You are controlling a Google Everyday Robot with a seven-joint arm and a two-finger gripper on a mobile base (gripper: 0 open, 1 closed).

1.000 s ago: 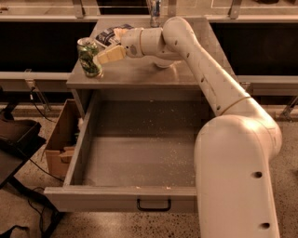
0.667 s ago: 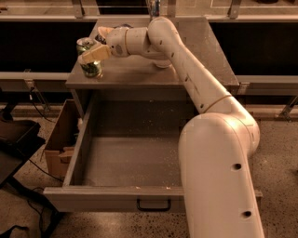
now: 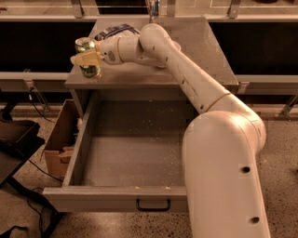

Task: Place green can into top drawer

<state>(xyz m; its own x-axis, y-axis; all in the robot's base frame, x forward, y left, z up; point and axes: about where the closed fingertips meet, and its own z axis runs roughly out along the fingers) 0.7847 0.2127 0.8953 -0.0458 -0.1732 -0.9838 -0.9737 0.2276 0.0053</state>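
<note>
The green can (image 3: 88, 69) stands about upright at the front left corner of the grey counter (image 3: 205, 51), with its silver top showing. My gripper (image 3: 87, 58) reaches in from the right, and its pale fingers (image 3: 84, 59) close around the can's middle. The top drawer (image 3: 135, 153) is pulled wide open below the counter. Its speckled floor holds nothing, and its dark bar handle (image 3: 152, 205) is on the front panel. My arm crosses the counter and covers the drawer's right side.
A patterned bag (image 3: 114, 31) lies on the counter behind the gripper. A slim can (image 3: 152, 8) stands at the counter's back edge. An open cardboard box (image 3: 58, 146) sits on the floor left of the drawer, with a dark object (image 3: 14, 144) further left.
My gripper has moved leftward to the green can at the counter's left edge. The can has stayed about upright.
</note>
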